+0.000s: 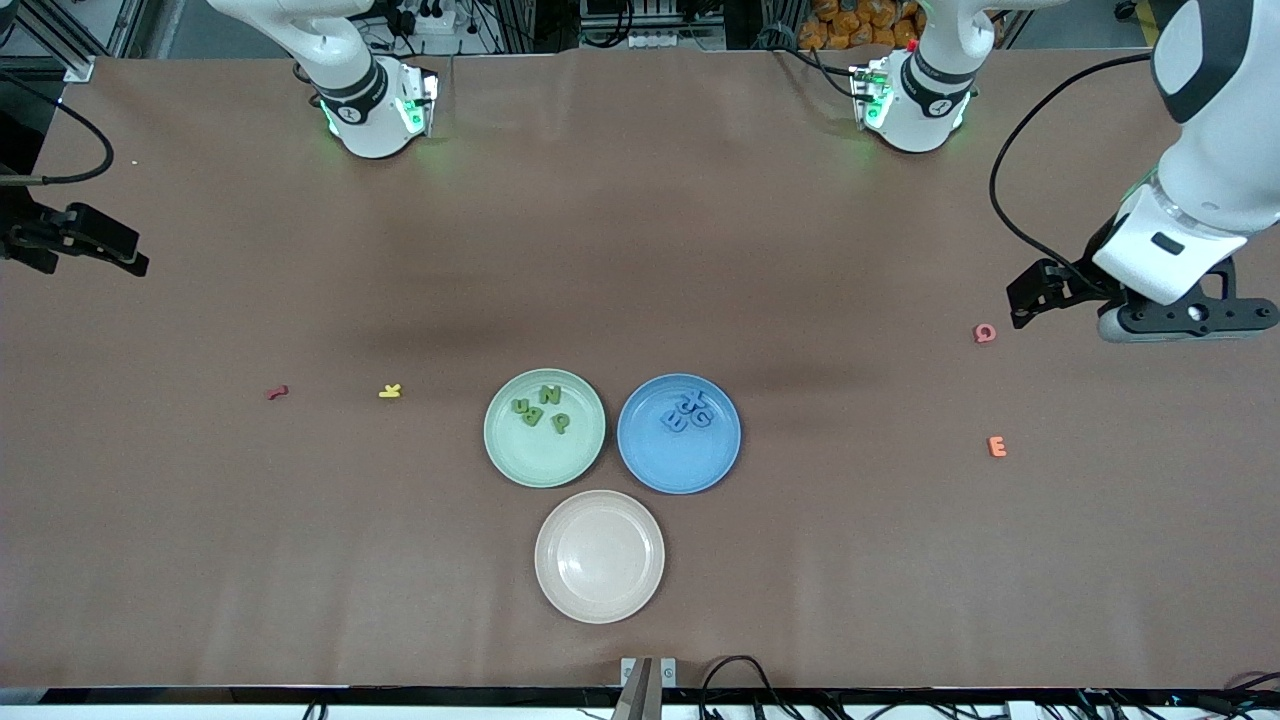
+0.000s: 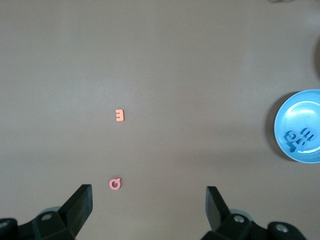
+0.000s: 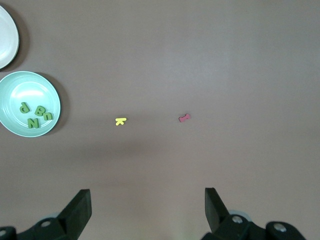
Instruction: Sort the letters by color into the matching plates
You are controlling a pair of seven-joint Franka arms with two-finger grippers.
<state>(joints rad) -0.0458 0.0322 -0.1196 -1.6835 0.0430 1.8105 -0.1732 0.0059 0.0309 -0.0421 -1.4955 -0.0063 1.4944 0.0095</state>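
1. Four dark green letters [image 1: 541,408] lie in the mint green plate [image 1: 509,446] at the middle of the tabletop [image 1: 640,250].
2. The blue letters [image 1: 688,411] sit bunched together in the blue plate [image 1: 655,465], which lies close to the green one on the side toward the left arm's end.
3. An empty beige-pink plate [image 1: 600,590] rests nearer the front camera, close to both.
4. The left end effector [image 2: 149,205] hovers with fingers spread, holding nothing, over the tabletop near a pink letter [image 1: 985,333]; an orange letter [image 1: 996,446] lies nearer the camera.
5. The right end effector [image 3: 148,205] hangs spread and empty at the right arm's end; a yellow letter [image 1: 390,391] and a red letter [image 1: 278,393] lie apart on the tabletop.
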